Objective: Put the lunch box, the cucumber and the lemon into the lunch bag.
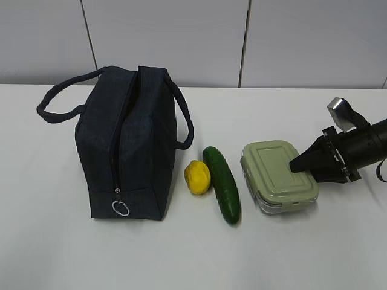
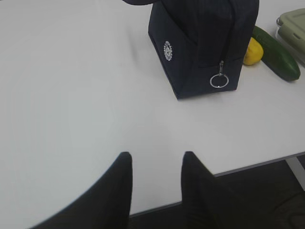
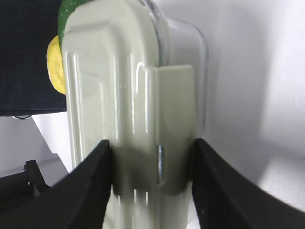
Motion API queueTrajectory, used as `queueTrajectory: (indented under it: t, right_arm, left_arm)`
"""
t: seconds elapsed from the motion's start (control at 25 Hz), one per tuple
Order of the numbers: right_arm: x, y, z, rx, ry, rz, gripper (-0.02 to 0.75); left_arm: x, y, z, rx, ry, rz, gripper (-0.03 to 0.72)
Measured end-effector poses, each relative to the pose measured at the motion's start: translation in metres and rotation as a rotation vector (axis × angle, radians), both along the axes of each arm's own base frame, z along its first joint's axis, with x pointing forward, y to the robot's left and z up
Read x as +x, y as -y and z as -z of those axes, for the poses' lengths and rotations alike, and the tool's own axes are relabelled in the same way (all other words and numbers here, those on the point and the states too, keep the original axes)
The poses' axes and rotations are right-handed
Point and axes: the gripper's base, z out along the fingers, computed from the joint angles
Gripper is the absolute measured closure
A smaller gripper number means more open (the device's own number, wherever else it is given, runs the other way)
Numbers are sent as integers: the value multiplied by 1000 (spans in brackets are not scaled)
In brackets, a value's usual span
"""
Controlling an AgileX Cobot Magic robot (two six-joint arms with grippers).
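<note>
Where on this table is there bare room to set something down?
Widest free patch: left of and in front of the bag, toward the idle left gripper. Also free: the near strip below the cucumber. Crowded: lemon, cucumber and lunch box sit close together, with the right gripper closing on the box.

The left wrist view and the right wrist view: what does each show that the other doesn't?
Only the left wrist view shows the bag's round white logo and the table edge. Only the right wrist view shows the right end effector straddling the lunch box lid's clip. Both show bag, lemon, cucumber and lunch box.
</note>
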Motion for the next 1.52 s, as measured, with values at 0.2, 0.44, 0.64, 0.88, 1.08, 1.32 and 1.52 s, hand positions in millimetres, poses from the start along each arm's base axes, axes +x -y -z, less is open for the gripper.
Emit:
queueTrajectory:
  t: [0.2,0.44,0.64,0.88,1.08,1.32,1.52]
  right_arm:
    - [1,0,-1,-7,3,8,358]
    - [1,1,-6,-22,17,17,358]
    - [2,2,-9,-35,27,23,358]
    - [2,2,-9,-36,28,24,358]
    - [3,2,-9,-34,32,36,358]
    - [4,2,-10,-32,33,41,358]
    - [3,2,-9,-30,28,45,358]
  left_arm:
    - [0,0,0,0,0,0,452]
    - [0,0,0,0,0,0,452]
    - [0,0,0,0,0,0,452]
    - [0,0,0,0,0,0,452]
    - [0,0,0,0,0,0,452]
    - [0,0,0,0,0,0,452]
    - [0,0,0,0,0,0,452]
